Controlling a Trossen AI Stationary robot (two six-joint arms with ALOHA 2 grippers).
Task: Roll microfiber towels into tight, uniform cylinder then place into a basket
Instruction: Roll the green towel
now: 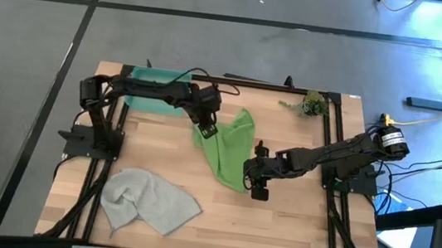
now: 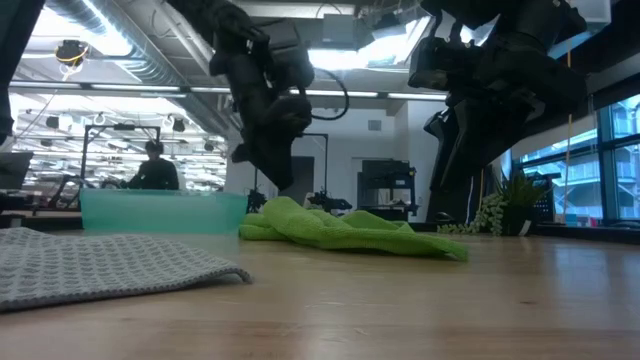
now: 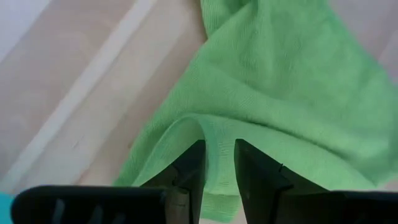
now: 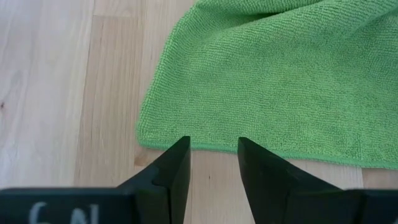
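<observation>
The lime green towel [image 1: 235, 146] lies crumpled in a long strip on the middle of the table; it also shows in the low view [image 2: 350, 228]. My left gripper [image 1: 207, 129] is at its far-left edge, part open above a raised fold [image 3: 219, 163]. My right gripper [image 1: 254, 180] is open at the towel's near right end; its fingers stand just short of the hem [image 4: 211, 147] in the right wrist view. The pale grey towel [image 1: 149, 202] lies bunched at the near left. The teal basket [image 1: 153, 93] stands at the far left, partly under my left arm. My left gripper hovers over a raised fold of the green towel's edge [image 3: 219, 155] with nothing between its two fingers [image 3: 189, 171]. The fingers come from above, slanting down. The fold stands up a little below them. The rest of the towel lies slack on the table.
A small leafy plant sprig [image 1: 311, 103] lies at the far right corner. Black frame rails run along the table's sides. Bare wood shows at the near middle and near right [image 1: 292, 232]. A person [image 2: 152, 165] sits far off in the room behind.
</observation>
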